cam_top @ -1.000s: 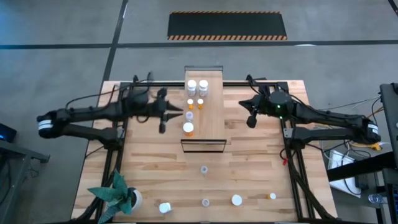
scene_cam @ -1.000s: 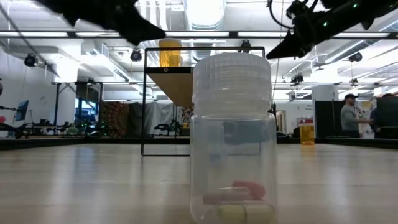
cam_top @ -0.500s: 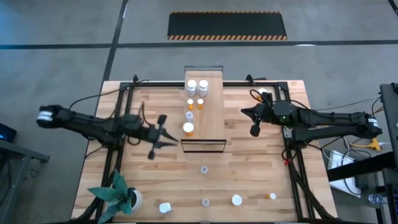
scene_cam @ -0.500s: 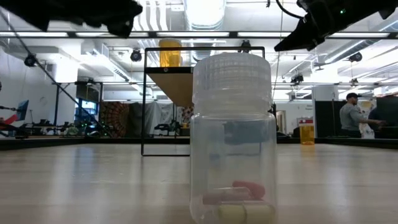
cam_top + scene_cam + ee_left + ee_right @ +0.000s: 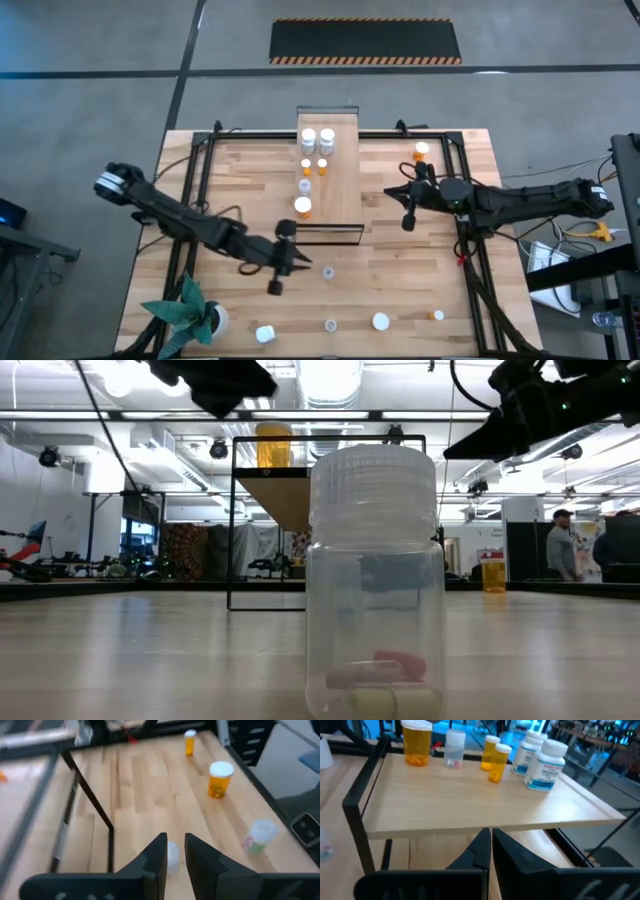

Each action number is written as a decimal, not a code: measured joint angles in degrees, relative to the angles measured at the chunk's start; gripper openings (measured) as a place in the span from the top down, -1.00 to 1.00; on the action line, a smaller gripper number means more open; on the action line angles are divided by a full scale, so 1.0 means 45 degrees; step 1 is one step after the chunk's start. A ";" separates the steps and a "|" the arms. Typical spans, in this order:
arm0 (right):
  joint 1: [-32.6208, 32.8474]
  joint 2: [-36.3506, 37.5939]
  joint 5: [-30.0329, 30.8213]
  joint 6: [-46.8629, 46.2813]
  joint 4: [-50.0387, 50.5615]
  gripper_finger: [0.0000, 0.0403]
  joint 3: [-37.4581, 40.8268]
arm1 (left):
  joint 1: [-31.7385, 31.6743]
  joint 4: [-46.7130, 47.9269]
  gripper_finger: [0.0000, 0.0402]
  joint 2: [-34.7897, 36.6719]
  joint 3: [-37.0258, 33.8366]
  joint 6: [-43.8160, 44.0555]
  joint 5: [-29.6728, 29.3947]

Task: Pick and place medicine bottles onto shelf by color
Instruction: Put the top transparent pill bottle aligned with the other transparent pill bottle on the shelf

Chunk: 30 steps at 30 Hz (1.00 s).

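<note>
My 2 arms matte black w/ slim links, white band near left arm (image 5: 108, 183) base, black cables, green LED on right arm (image 5: 520, 202), dark tapered fingers (image 5: 156, 857)

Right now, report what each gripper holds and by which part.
Nothing is held. The left gripper hangs open beside a small clear bottle near the shelf; the right gripper is shut and empty.

- Grey concrete floor (image 5: 90, 60) all around the bench
- Black hazard-striped mat (image 5: 365, 41) beyond the far edge
- Bright ceiling lights (image 5: 330, 380), people (image 5: 562, 550) standing way back
</note>
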State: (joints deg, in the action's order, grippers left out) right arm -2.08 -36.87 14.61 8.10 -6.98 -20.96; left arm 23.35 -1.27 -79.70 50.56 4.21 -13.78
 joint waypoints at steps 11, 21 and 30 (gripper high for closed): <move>0.0080 0.0092 -0.0005 0.0668 -0.2227 0.96 0.1328 | 0.0000 0.1672 0.32 -0.2959 0.1901 0.2287 -0.0070; 0.0080 0.0096 -0.0816 0.0379 -0.2223 0.96 0.1202 | -0.0024 0.1445 -0.10 -0.4375 0.2585 0.2215 -0.1307; 0.0075 0.0075 -0.0923 0.0413 -0.2235 0.96 0.1202 | -0.0092 0.0752 -0.18 -0.4931 0.2614 0.1982 -0.1013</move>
State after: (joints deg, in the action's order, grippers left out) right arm -1.74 -36.53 10.46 9.96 -17.04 -15.55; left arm 22.94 2.12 -101.89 62.33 13.13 -18.34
